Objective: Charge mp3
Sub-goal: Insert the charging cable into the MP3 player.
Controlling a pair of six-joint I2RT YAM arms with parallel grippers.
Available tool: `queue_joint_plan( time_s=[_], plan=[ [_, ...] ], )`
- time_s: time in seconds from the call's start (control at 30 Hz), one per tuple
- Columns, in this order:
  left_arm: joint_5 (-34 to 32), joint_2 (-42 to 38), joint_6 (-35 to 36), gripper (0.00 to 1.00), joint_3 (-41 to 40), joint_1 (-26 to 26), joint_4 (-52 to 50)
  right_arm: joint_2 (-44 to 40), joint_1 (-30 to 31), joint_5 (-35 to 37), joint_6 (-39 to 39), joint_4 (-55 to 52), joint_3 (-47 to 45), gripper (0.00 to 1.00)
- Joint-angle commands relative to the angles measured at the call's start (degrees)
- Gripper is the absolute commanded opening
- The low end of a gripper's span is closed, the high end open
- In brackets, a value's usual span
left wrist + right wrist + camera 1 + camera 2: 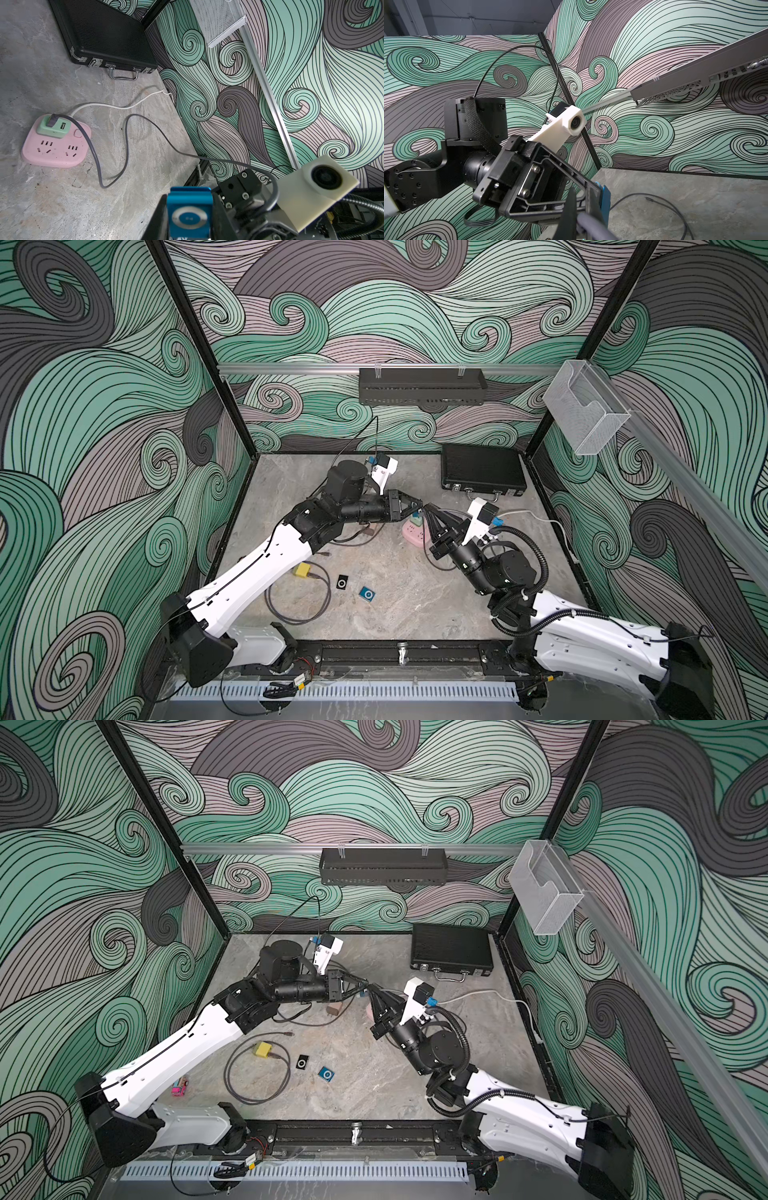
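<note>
- Fingers point(160, 225) of the left gripper point(419, 505) stand narrow, clamped on the 2 side edges of a blue mp3 player point(189, 216); its click wheel faces the left wrist camera.
- Jaws of the right gripper point(427, 510) are pinched tight on the free end of a grey cable point(126, 145).
- In both top views the 2 gripper tips meet in the air, just toward 1 o'clock from the centre of the table point(415, 605).
- Whether the cable's plug touches the held player cannot be told.
- At its other end the grey cable is plugged into a green USB adapter point(54, 128), which sits on a pink power strip point(54, 151) lying below the 2 tips.
- From the strip a white cord point(116, 107) runs toward 3 o'clock.
- Toward 7 o'clock 2 more players lie flat, near each other but apart: a black mp3 player point(342, 583) and a second blue mp3 player point(367, 594).
- At 8 o'clock lies a yellow adapter point(302, 570) beside a looped cable.
- At 1 o'clock a black case point(482, 468) lies closed by the back wall.
</note>
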Motion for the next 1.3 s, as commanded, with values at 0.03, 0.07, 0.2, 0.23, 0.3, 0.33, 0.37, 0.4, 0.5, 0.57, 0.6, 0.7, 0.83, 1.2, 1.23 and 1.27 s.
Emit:
queue_joint_plan(
  time_s=[0.03, 0.07, 0.2, 0.23, 0.3, 0.33, 0.37, 0.4, 0.5, 0.57, 0.6, 0.7, 0.83, 1.2, 1.23, 1.27],
  plan=[
    [-0.21, -0.39, 1.72, 0.17, 1.11, -0.36, 1.44, -0.28, 0.45, 4.14, -2.56, 3.14, 1.04, 0.00],
    [-0.26, -0.37, 1.72, 0.17, 1.07, -0.44, 1.37, -0.28, 0.47, 4.77, -2.85, 3.35, 0.93, 0.00],
    [-0.55, -0.14, 1.72, 0.17, 1.11, -0.45, 1.37, -0.95, 0.51, 6.86, -3.54, 4.19, 0.32, 0.00],
    [-0.74, -0.13, 1.67, 0.17, 1.10, -0.45, 1.44, -1.06, 0.47, 7.41, -3.62, 4.69, 0.09, 0.00],
    [-0.65, 0.09, 1.56, 0.17, 1.11, -0.45, 1.83, -1.19, 0.43, 7.63, -3.72, 4.89, 0.02, 0.00],
    [-0.70, 0.14, 1.46, 0.17, 1.18, -0.45, 1.95, -1.08, 0.53, 7.68, -3.55, 4.72, 0.13, 0.00],
    [-0.81, 0.31, 1.37, 0.17, 1.20, -0.46, 2.13, -0.70, 0.55, 7.66, -2.92, 4.76, 0.16, 0.00],
    [-0.98, 0.44, 1.28, 0.18, 1.28, -0.48, 2.25, -0.35, 0.49, 7.67, -2.29, 4.95, 0.05, 0.00],
    [-2.21, 0.49, 0.86, 0.18, 1.20, -0.54, 2.72, 0.74, 1.19, 8.38, -0.90, 6.08, -0.13, 0.00],
    [-2.71, 0.58, 0.50, 0.18, 1.11, -0.54, 3.40, 1.45, 2.38, 10.01, -1.73, 6.80, -0.09, 0.00],
    [-2.72, 0.58, 0.40, 0.18, 1.11, -0.54, 3.69, 1.79, 3.01, 10.71, -2.45, 7.36, -0.09, 0.00],
    [-2.76, 0.92, 0.33, 0.18, 1.44, -0.54, 3.90, 2.81, 4.60, 12.24, -4.76, 9.72, -0.13, 0.00],
    [-2.60, 1.22, 0.29, 0.18, 1.47, -0.54, 4.09, 4.16, 6.00, 13.72, -7.83, 11.78, 0.41, 0.00],
    [-2.63, 0.76, 0.40, 0.18, 1.20, -0.62, 3.99, 4.25, 6.46, 17.28, -12.64, 14.90, -0.05, 0.00],
    [-2.59, 0.71, 0.40, 0.18, 1.15, -0.62, 4.15, 4.23, 6.48, 17.42, -12.84, 14.83, -0.13, 0.00],
    [-2.59, 0.78, 0.40, 0.18, 1.19, -0.62, 4.24, 4.28, 6.49, 17.53, -13.02, 14.87, -0.07, 0.00]
  ],
)
